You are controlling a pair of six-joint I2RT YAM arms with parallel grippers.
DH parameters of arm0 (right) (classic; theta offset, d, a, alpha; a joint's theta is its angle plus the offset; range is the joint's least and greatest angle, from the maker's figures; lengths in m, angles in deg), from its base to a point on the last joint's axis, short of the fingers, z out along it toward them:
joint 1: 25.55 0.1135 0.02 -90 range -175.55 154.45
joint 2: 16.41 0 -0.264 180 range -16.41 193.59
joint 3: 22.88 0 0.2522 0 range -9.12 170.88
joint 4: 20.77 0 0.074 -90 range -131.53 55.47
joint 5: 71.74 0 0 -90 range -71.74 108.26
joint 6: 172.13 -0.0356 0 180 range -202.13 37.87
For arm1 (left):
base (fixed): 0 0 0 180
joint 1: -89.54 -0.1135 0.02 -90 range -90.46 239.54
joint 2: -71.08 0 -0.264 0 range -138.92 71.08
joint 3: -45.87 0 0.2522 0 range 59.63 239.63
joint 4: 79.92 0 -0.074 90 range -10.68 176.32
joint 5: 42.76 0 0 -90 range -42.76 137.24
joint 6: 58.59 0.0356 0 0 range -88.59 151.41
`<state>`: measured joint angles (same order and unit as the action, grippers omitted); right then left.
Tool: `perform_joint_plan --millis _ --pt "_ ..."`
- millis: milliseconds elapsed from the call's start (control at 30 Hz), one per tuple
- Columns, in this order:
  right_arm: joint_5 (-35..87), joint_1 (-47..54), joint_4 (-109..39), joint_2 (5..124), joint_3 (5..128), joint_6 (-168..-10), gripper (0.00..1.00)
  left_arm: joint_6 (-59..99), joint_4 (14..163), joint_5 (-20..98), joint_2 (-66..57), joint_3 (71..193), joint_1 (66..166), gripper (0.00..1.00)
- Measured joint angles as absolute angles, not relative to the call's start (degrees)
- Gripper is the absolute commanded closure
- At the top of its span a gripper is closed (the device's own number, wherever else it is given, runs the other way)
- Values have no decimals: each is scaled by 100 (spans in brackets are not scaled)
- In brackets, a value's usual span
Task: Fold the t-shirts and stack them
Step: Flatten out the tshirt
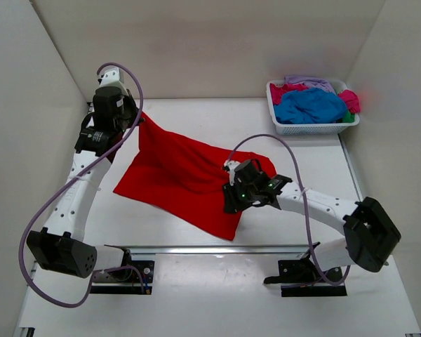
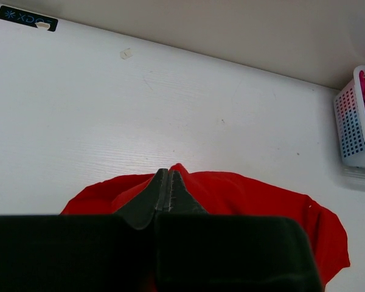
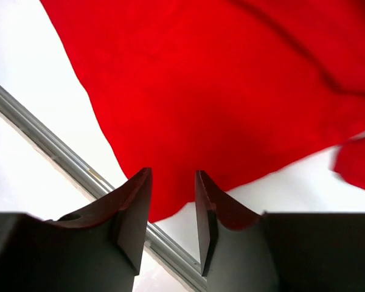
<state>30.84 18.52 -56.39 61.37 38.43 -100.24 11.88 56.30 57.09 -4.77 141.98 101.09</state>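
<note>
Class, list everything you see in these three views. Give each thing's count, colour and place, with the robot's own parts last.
red t-shirt: one, red, spread mid-table
basket: one, white mesh, table's far right corner
blue shirt: one, blue, heaped in the basket
pink cloth: count unclear, magenta-pink, in the basket
lavender cloth: one, lavender, at the basket's far side
green cloth: one, green, at the basket's right end
table: one, white
rail: one, grey metal, near edge
left gripper: black, shut on the red t-shirt's far-left corner
right gripper: black, open, over the shirt's near edge

White worktop [image 1: 196, 119] enclosed by plain off-white wall panels [image 1: 210, 42] on three sides; metal rail [image 1: 196, 248] crosses its near part.
</note>
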Motion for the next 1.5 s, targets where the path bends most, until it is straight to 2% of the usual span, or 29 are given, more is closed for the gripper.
perform_joint_plan --millis 233,267,333,467,667,900,1000,1167,1300,1500 --pt "2714 2519 -5674 6766 3850 -10260 63 1205 5614 5704 -477 14198 10002 100" --pt "2668 2595 -5720 6834 3852 -10273 66 1207 5610 5709 -477 14198 9974 100" --pt "2627 2711 -5825 6961 3852 -10282 84 1207 5606 5731 -477 14191 9930 100" --pt "2640 2670 -6074 7079 3845 -10284 93 1203 5617 5713 -477 14064 9786 100" --pt "2393 1977 -6752 7232 3913 -10124 95 1210 5558 5678 -479 13699 9375 100" --pt "1757 958 -7266 7682 4659 -9713 95 1290 5492 5615 -368 13350 9069 100" --pt "1827 1146 -7266 7527 4833 -9676 94 1290 5488 5564 -368 13328 9091 100" --pt "2378 2062 -6710 7247 4600 -9904 93 1240 5516 5481 -368 13323 9159 100" --pt "2887 2585 -6278 7529 4276 -10155 94 1225 5534 5429 -368 13317 9152 100" --pt "3053 2633 -6166 7846 4357 -10363 94 1253 5503 5405 -368 13317 9062 100"
